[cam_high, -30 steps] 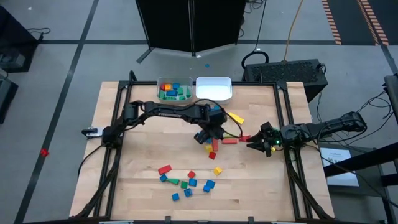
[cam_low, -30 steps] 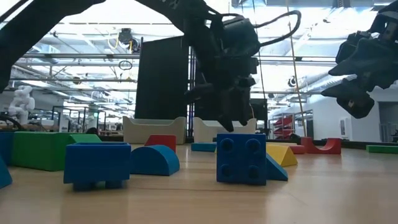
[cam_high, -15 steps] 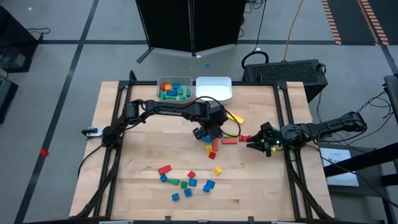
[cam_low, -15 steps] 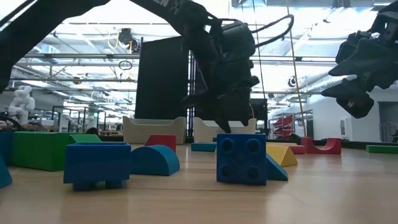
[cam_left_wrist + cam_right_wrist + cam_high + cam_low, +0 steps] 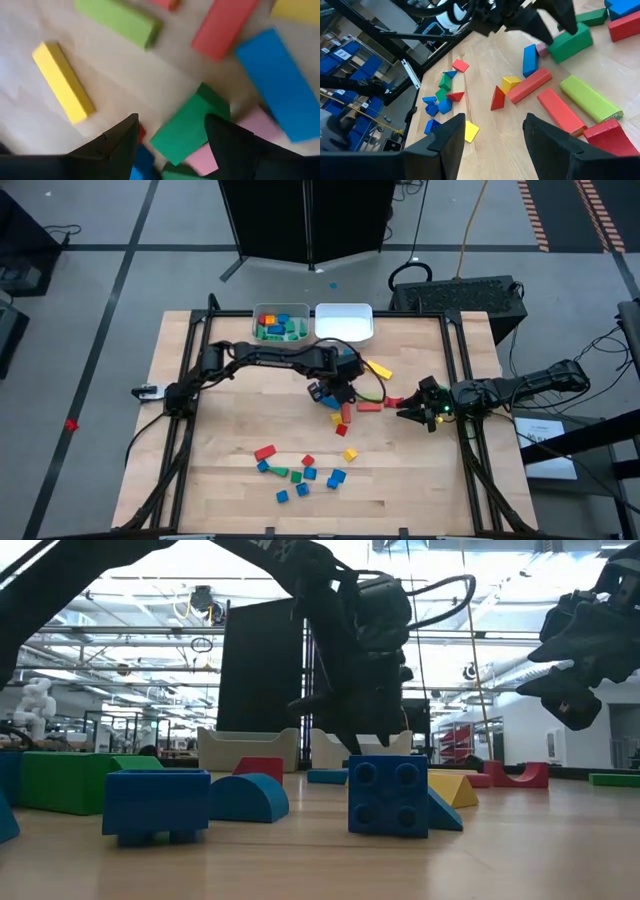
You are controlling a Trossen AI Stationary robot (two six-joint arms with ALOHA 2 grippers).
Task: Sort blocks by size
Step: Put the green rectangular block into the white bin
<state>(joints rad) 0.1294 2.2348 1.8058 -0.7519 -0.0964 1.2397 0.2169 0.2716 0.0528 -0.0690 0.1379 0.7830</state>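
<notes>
The left gripper hangs over the cluster of toy blocks near the middle of the pale wooden counter, reaching in from the counter's left side. In the left wrist view its two dark fingers stand well apart, with a dark green rectangular block lying between their tips; whether either finger touches it I cannot tell. Around that block lie a long yellow bar, a light green bar, a red bar, a blue bar and a pink block.

The right gripper waits near the counter's right edge, just right of the cluster. The right wrist view shows its fingers spread wide and holding nothing, looking over a lime green bar, two red bars and a red triangular wedge.

At the counter's far edge stand two pale rectangular bins side by side: the left bin holds green, blue and orange blocks, while the right bin shows only its white floor. A second scatter of small blue, red, green and yellow blocks lies near the front of the counter, well apart from both grippers. In the low view a studded blue cube sits closest to the camera.
</notes>
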